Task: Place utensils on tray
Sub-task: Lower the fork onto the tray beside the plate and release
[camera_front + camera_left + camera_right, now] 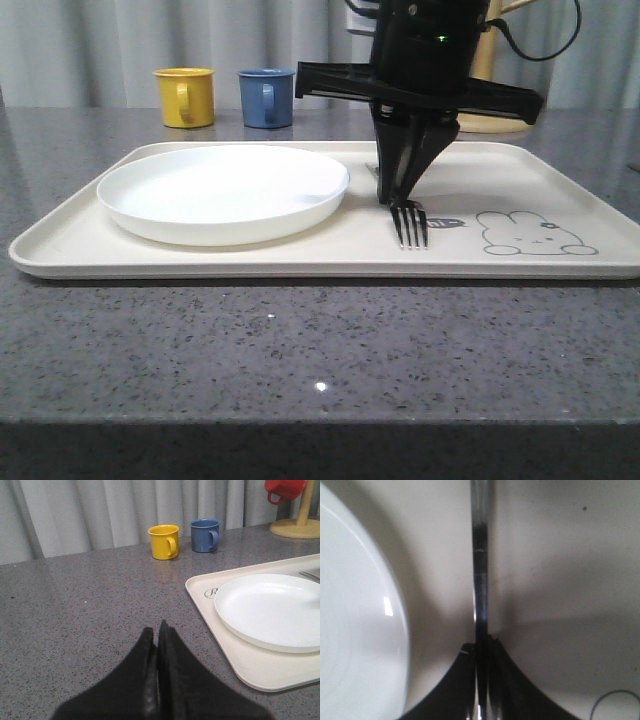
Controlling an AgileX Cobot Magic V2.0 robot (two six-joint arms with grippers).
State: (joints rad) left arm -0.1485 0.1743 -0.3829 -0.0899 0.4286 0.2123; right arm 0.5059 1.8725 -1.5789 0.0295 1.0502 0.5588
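Note:
A silver fork (410, 222) lies on the cream tray (560, 180), tines toward the front edge, just right of the round white plate (222, 190). My right gripper (395, 195) reaches down from above and is opening around the fork; in the right wrist view its handle (480, 570) runs out from between the jaws of the right gripper (482, 642), beside the plate (355, 620). My left gripper (156, 632) is shut with nothing in it, above bare counter left of the tray (250, 665) and plate (270, 610).
A yellow mug (186, 96) and a blue mug (267, 97) stand behind the tray. A wooden mug stand (297, 525) with a red mug (282, 489) is at the back right. A rabbit drawing (530, 235) marks the tray's right part.

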